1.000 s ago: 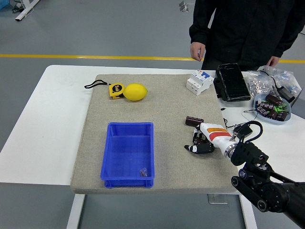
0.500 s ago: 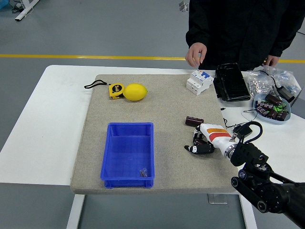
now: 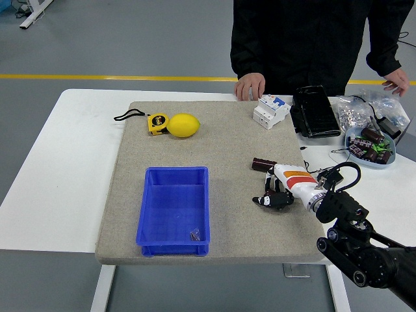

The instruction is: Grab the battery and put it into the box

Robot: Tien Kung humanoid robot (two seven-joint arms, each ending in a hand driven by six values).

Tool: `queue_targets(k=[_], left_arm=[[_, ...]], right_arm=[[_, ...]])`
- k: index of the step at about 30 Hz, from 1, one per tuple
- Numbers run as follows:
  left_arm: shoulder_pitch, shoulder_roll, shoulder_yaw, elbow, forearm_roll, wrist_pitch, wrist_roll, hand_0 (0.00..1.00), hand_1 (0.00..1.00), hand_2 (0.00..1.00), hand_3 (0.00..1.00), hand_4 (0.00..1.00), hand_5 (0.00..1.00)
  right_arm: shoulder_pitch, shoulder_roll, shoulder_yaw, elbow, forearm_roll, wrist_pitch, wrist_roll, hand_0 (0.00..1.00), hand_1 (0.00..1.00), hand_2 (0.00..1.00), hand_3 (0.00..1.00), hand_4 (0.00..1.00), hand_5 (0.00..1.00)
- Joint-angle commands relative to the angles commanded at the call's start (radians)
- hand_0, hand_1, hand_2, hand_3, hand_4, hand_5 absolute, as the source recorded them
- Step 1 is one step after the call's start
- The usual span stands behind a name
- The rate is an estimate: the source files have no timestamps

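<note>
The right hand rests fingers-down on the mat, curled and holding nothing. The battery lies just beyond it, well right of the blue box. Best to lift, reach forward, pinch across the barrel.

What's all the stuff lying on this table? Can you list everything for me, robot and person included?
mat: one, beige, covering the table's middle
table: one, white
box: one, blue, near left of mat, a small dark item inside
battery: one, dark cylinder, beside the robot's hand
lemon: one, yellow, far left of mat
tape measure: one, yellow and black, touching the lemon
circuit breaker: one, white, far edge
black case: one, right of the breaker
bowl: one, bluish, holding small parts, far right
plastic bags: clear, far right
right hand: robot's, fingers curled on mat
person's hand: at mat's far edge
</note>
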Motion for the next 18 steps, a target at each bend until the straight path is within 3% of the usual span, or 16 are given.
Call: queue_targets(k=[7, 9, 10, 16, 17, 18], left_arm=[[-0.001, -0.001, -0.002, 0.001, 0.0, 0.002, -0.001, 0.72, 0.679, 0.681, 0.585, 0.633, 0.54], [-0.001, -0.001, -0.003, 0.001, 0.001, 0.001, -0.002, 0.72, 0.679, 0.681, 0.585, 0.633, 0.54], [-0.001, -0.001, -0.004, 0.001, 0.003, 0.001, -0.002, 0.72, 0.678, 0.681, 0.585, 0.633, 0.54], [-0.002, 0.001, -0.008, 0.001, 0.009, 0.0, -0.002, 0.72, 0.678, 0.681, 0.585, 0.633, 0.54], [-0.003, 0.002, -0.008, 0.002, 0.009, 0.0, -0.002, 0.719, 0.677, 0.681, 0.584, 0.633, 0.54], [-0.003, 0.002, -0.009, 0.002, 0.009, 0.0, -0.002, 0.719, 0.677, 0.681, 0.584, 0.633, 0.54]], right_arm=[[-0.005, -0.013, 0.021, 0.029, -0.013, 0.028, -0.002, 0.002, 0.085, 0.216, 0.339, 0.929, 0.304], [-0.003, -0.02, 0.029, 0.05, -0.017, 0.051, -0.013, 0.002, 0.085, 0.216, 0.339, 0.929, 0.304], [0.001, -0.026, 0.032, 0.066, -0.022, 0.065, -0.021, 0.002, 0.147, 0.294, 0.443, 0.88, 0.337], [0.016, -0.047, 0.045, 0.135, -0.003, 0.128, -0.056, 0.002, 0.147, 0.294, 0.443, 0.88, 0.337], [0.017, -0.053, 0.047, 0.151, 0.0, 0.144, -0.063, 0.03, 0.211, 0.359, 0.485, 0.91, 0.45], [0.018, -0.056, 0.047, 0.162, 0.002, 0.155, -0.068, 0.03, 0.211, 0.359, 0.485, 0.91, 0.45]])
